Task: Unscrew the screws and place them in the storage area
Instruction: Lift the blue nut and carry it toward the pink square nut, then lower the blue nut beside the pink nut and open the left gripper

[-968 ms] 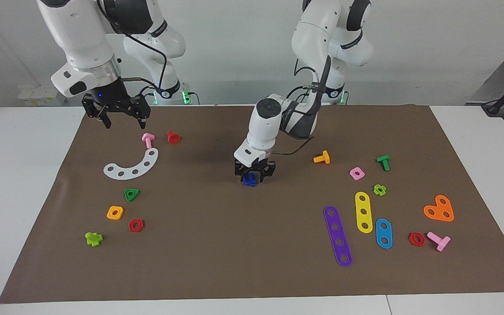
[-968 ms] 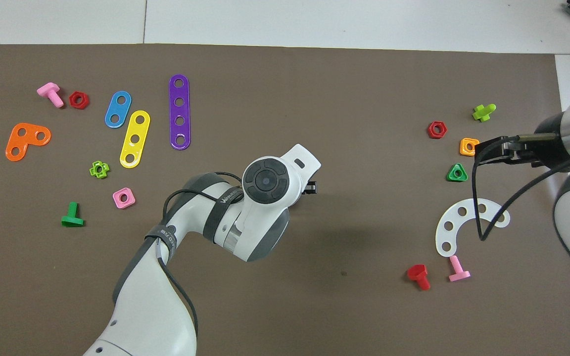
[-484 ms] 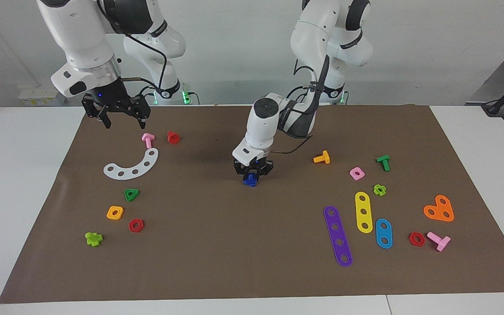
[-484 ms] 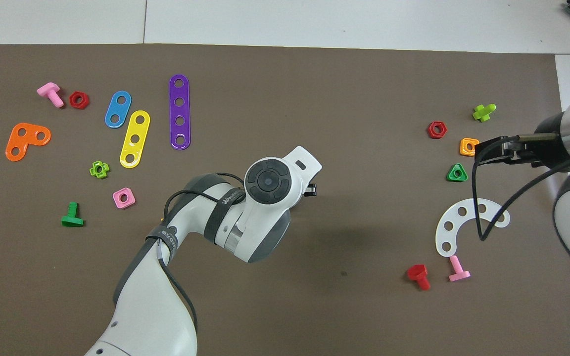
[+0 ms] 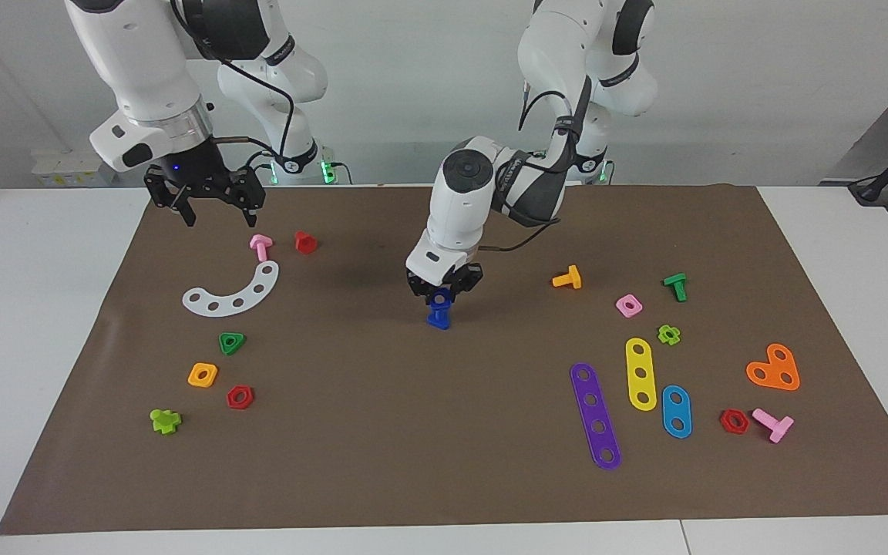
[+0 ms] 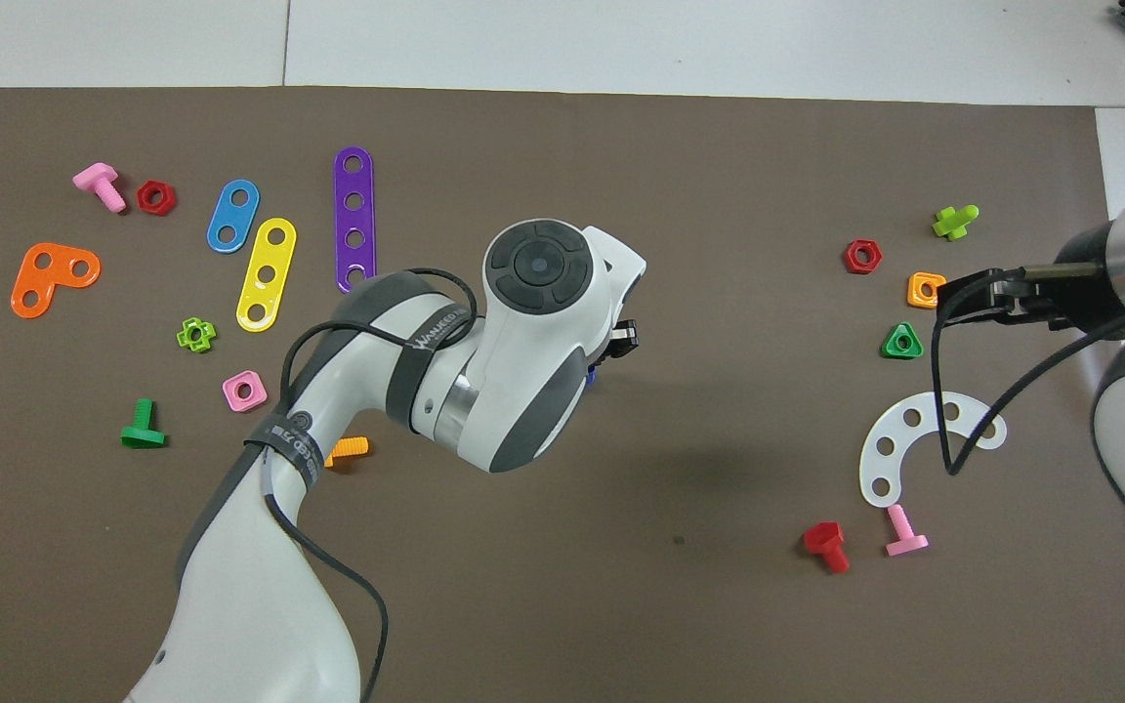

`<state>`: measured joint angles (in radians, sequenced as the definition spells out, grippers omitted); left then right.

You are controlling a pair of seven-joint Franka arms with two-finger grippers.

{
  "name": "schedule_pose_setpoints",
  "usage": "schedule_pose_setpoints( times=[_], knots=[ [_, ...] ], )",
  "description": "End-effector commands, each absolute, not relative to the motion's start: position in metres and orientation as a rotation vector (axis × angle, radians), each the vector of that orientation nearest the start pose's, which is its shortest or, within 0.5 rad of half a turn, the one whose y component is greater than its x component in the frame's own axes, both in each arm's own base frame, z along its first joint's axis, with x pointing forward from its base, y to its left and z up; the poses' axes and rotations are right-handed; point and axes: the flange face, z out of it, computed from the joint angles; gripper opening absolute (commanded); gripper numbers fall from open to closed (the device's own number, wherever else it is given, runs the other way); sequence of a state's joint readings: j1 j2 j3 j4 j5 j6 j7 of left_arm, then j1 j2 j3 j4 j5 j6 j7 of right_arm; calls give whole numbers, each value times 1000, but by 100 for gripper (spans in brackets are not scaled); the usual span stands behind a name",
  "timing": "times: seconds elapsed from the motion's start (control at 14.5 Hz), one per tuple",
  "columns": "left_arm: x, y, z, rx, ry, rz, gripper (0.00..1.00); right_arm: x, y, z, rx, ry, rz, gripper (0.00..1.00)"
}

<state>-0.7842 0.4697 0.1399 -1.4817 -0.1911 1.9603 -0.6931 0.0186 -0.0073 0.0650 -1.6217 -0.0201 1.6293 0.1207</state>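
Note:
My left gripper [image 5: 440, 295] hangs over the middle of the brown mat [image 5: 382, 432], shut on a blue nut above the blue screw [image 5: 438, 315]. The screw stands upright with its wider lower end on the mat. In the overhead view the left arm covers it, and only a blue sliver [image 6: 590, 372] shows. My right gripper [image 5: 217, 214] is open and empty. It waits in the air at the right arm's end, over the orange and green nuts. Loose coloured parts lie on the mat at both ends.
At the left arm's end lie purple [image 5: 595, 415], yellow [image 5: 640, 373] and blue [image 5: 676, 411] strips, an orange bolt [image 5: 567, 277], a green bolt [image 5: 675, 286] and an orange heart plate [image 5: 774, 368]. At the right arm's end lie a white curved strip [image 5: 233, 291], a red bolt [image 5: 304, 242] and several nuts.
My left gripper has closed on the blue nut and risen, lifting it up off the screw. The right arm has not moved.

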Motion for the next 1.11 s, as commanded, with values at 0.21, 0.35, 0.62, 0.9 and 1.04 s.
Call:
schedule_pose_setpoints(
  times=[0.21, 0.35, 0.62, 0.9, 1.04],
  knots=[
    [598, -291, 493, -3200, -464, 206, 0, 548, 41, 612, -3139, 32, -24, 100],
    [608, -241, 489, -3206, -398, 246, 0, 548, 41, 612, -3139, 32, -24, 100],
    [604, -130, 443, -3261, -156, 260, 0, 548, 41, 612, -3139, 32, -24, 100],
    [584, -113, 398, -3281, -205, 76, 0, 548, 41, 612, -3139, 32, -24, 100],
    [578, -115, 386, -3280, -202, 58, 0, 547, 41, 612, -3139, 32, -21, 100]
  ],
)
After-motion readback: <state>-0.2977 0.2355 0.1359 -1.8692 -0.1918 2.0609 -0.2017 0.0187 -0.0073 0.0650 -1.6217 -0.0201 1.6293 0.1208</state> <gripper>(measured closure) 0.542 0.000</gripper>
